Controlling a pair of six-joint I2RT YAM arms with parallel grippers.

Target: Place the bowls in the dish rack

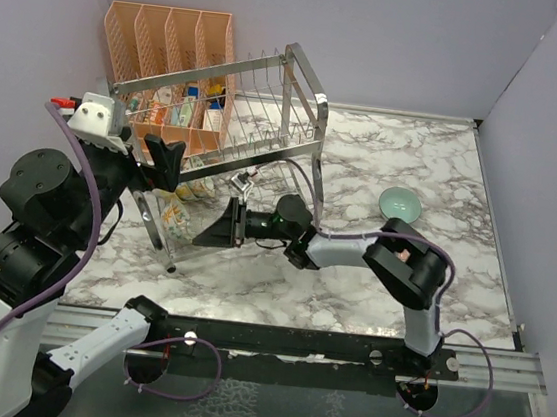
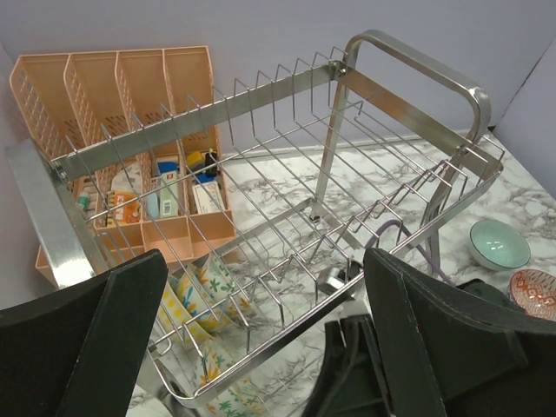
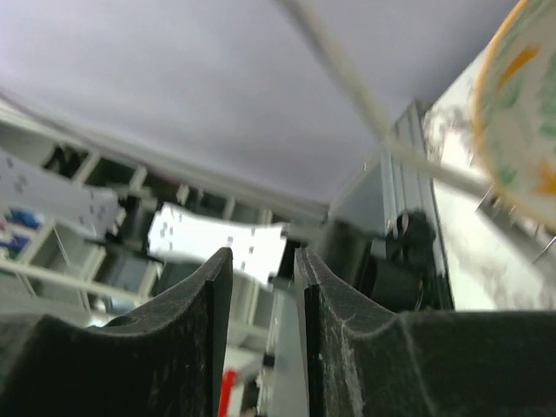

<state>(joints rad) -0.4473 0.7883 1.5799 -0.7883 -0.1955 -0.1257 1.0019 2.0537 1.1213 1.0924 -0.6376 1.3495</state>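
Observation:
The chrome dish rack [image 1: 270,107] [image 2: 405,66] stands tilted at the back left. Several flowered bowls [image 2: 198,294] lean on edge in its lower tier, near its left end [image 1: 173,213]. My left gripper [image 1: 169,156] [image 2: 261,347] is open wide by the upper tier's front rail, with nothing between its fingers. Down by the lower tier, my right gripper [image 1: 218,230] [image 3: 263,261] points left with a narrow gap between its jaws and nothing in it. A flowered bowl's rim [image 3: 521,113] shows just to its left. On the marble lie a teal bowl [image 1: 400,204] [image 2: 499,243] and a red patterned bowl [image 2: 534,291].
A peach-orange plastic organizer [image 1: 166,45] [image 2: 113,95] with small packets in it stands behind the rack against the wall. The right arm's cable [image 2: 395,233] runs under the rack. Purple walls close in the back and both sides.

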